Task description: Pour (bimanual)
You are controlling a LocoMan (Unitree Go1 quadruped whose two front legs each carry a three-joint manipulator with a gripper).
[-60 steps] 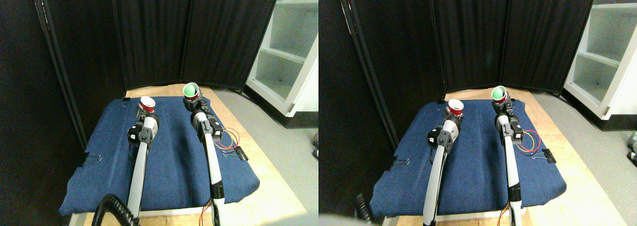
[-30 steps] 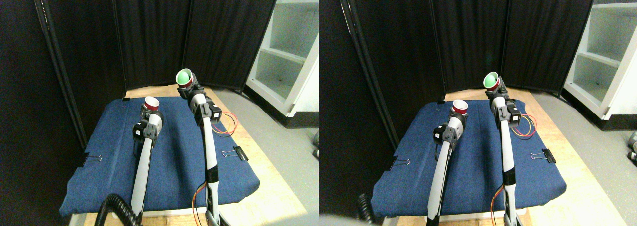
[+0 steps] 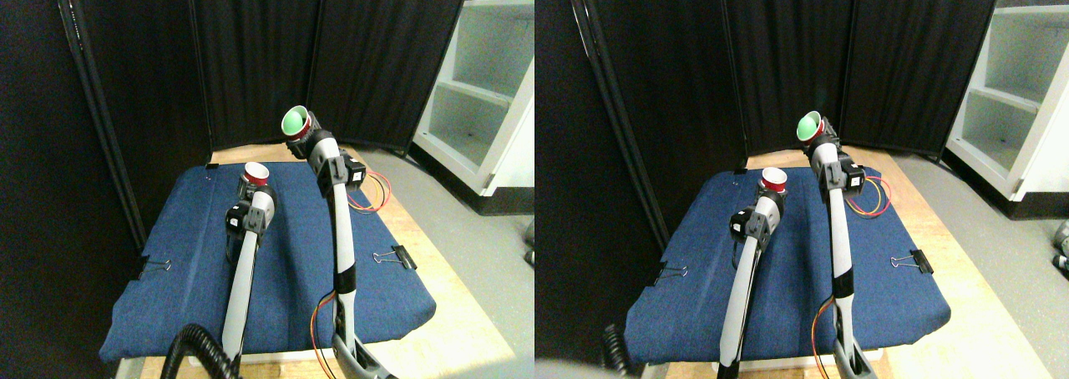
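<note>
A red cup with a white rim (image 3: 256, 175) stands upright at the tip of my left gripper (image 3: 253, 187), above the blue cloth (image 3: 167, 254). My left gripper is shut on this cup. A second red cup with a green inside (image 3: 295, 123) is held higher, to the right and farther back. It is tilted, its mouth facing left and toward me. My right gripper (image 3: 302, 137) is shut on it. The green-lined cup sits above and right of the white-rimmed one, with a gap between them. I cannot see what is inside the white-rimmed cup.
Black curtains hang behind the cloth. A white shelf unit (image 3: 484, 87) is at the right. Binder clips (image 3: 401, 256) hold the cloth to the wooden board (image 3: 468, 329). Red and yellow wires (image 3: 374, 191) loop beside my right arm.
My right arm has risen and swung left with the green-lined cup, which now tilts more to the left. My left arm shifted slightly right and holds its cup nearly still.
</note>
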